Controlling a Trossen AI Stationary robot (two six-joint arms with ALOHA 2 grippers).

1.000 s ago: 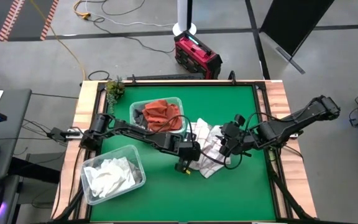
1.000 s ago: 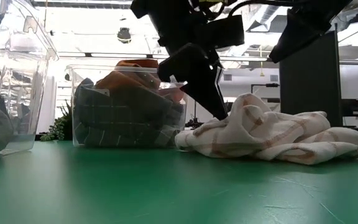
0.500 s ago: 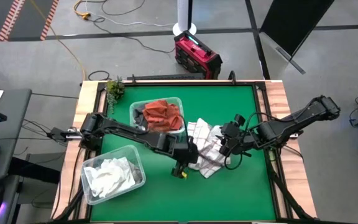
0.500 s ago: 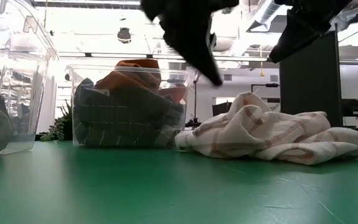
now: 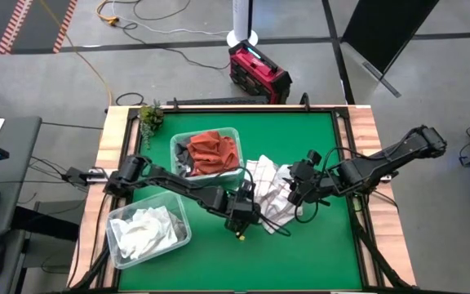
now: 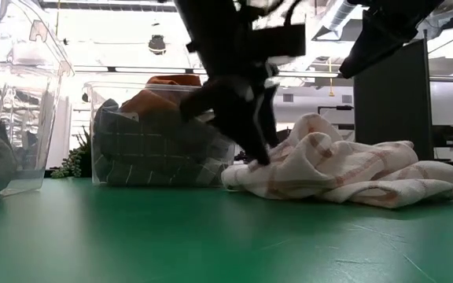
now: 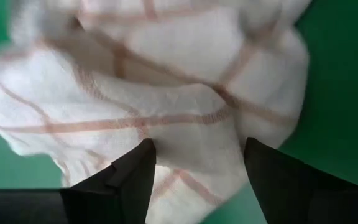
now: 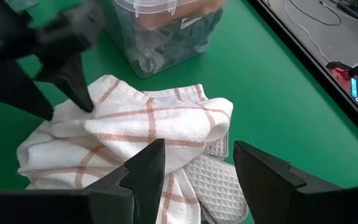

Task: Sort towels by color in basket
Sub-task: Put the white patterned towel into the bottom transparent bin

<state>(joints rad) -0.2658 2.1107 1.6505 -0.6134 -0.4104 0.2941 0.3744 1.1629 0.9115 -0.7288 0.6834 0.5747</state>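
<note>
A white towel with thin red grid lines [image 5: 272, 194] lies bunched on the green table, with a pale waffle-weave cloth [image 8: 215, 182] partly under it. My left gripper [image 7: 197, 146] is open and tipped down over the towel's near-left end [image 8: 70, 112]. My right gripper [image 8: 194, 152] hovers open above the towel's right side [image 5: 294, 193], with nothing between its fingers. The far clear bin [image 5: 206, 151] holds rust orange and dark grey plaid towels. The near-left clear bin [image 5: 147, 229] holds white towels. My left gripper's open fingers come slanting down from above onto the bunched near-left edge of the grid towel [image 8: 73, 124]. Both fingertips [image 8: 87, 107] meet the cloth, and a hump of it stands between them [image 7: 191, 118]. The towel lies slack on the table.
A small plant [image 5: 151, 117] stands at the table's far left corner. A red box [image 5: 258, 72] sits on the floor beyond the far edge. Bare green surface [image 5: 300, 253] stretches along the near edge, right of the white-towel bin.
My left gripper was shut at the grid towel. It lifted off, opened partway, shifted slightly toward the towel's near-left end and came down on it again. The towel has kept its shape and place.
</note>
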